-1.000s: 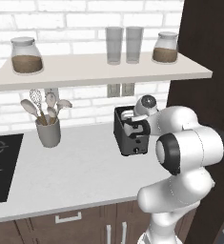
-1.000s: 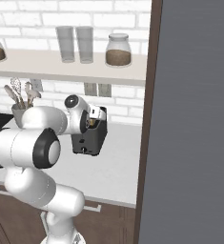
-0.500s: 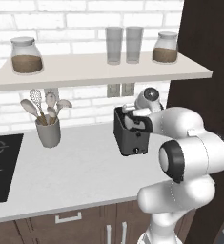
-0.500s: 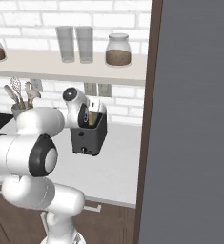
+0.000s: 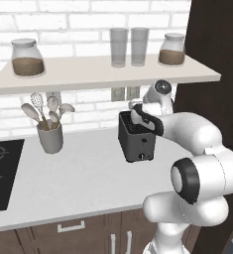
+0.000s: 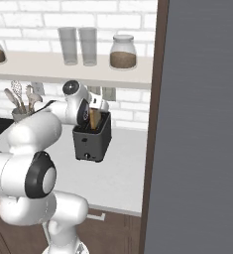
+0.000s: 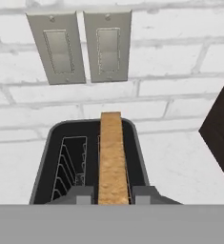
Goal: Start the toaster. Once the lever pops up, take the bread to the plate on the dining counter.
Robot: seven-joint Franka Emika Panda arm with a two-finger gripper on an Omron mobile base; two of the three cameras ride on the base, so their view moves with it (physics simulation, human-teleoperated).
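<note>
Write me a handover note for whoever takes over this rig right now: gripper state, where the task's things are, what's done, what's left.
Gripper: closed on the bread, a finger on each side of its top edge.
Bread: upright in one slot of the toaster, top sticking out.
Toaster: on the worktop near the wall switches.
Done: slice gripped.
Left: lift it out, drive to the dining counter, set it on the plate.

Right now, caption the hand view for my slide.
Two-finger gripper closed on the tan bread slice standing in the dark grey toaster.
</note>
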